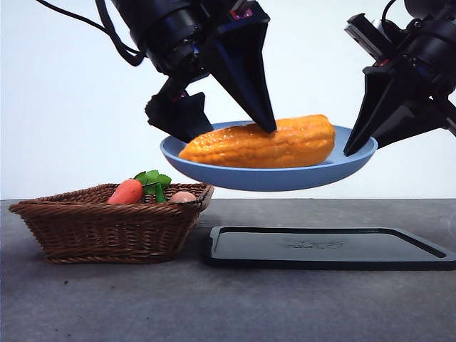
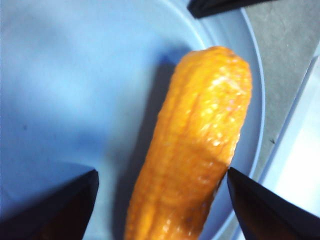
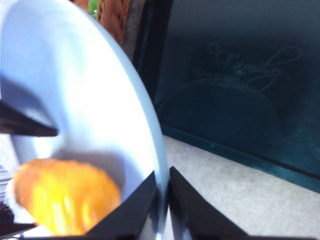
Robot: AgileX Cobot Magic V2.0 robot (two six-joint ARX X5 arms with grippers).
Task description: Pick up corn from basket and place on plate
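The bumpy orange-yellow corn (image 1: pixel 263 144) lies on the round light-blue plate (image 1: pixel 342 168), pinched by the right gripper (image 3: pixel 164 197); the left gripper (image 2: pixel 162 200), jaws spread, has only to withdraw.

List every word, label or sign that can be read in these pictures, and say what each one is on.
"Family", in pale cursive script with a small heart outline before it, on the black tray.
The same marking on the tray shows in the front view only as a faint smudge, too flat and small to read.
Nothing else carries text.
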